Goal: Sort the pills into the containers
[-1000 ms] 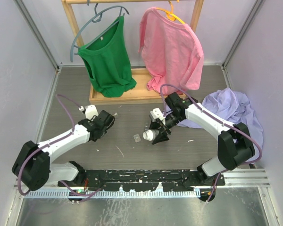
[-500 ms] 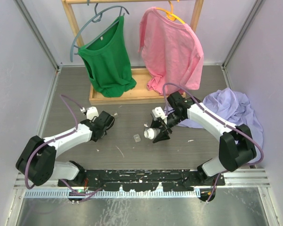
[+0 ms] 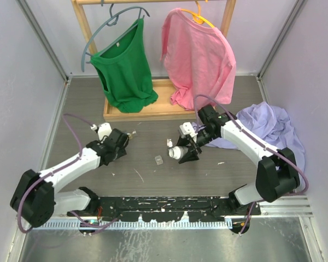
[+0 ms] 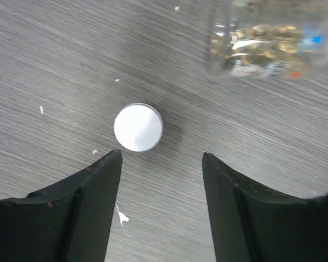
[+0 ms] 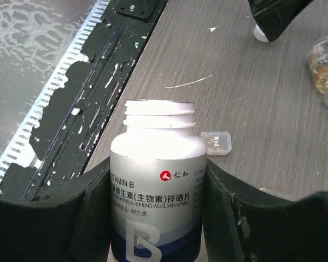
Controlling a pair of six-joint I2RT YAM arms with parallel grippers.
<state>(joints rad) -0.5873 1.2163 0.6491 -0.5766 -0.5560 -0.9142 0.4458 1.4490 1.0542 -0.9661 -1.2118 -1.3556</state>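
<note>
**Pill sorting rig: where we're at right now**

So here's the scene on our table [image 3: 98,109]. The right end effector [image 5: 156,188] is pinching a white vitamin B bottle [image 5: 153,147] around its body, one finger on each side. The bottle's mouth is uncapped, with the threads showing. From the overhead camera, that bottle sits roughly mid-table, tipped over with its mouth aimed toward the left arm.

Just off the bottle's mouth, a small clear tub [image 5: 216,142] is lying on the table, not touching anything. It has some tiny print on it that we can't read.

The left end effector [image 4: 161,158] is spread, with nothing between the fingers. Right ahead of the fingertips sits a round white cap [image 4: 138,127], flat on the table and close to the left finger but not touching it. Further out and to the right in that wrist view is a clear pill jar [image 4: 270,41] with yellowish stuff inside, plus a bit of blue and red. It's blurry, so we can't tell whether it's upright or on its side. The right wrist camera picks up the same jar at its right edge, near the left arm's fingers.

Background stuff: there's a wooden rack [image 3: 147,112] at the back with a green shirt [image 3: 126,65] and a pink shirt [image 3: 199,54] on hangers. A crumpled lavender cloth [image 3: 273,125] is heaped on the right side, beside the right arm.
</note>
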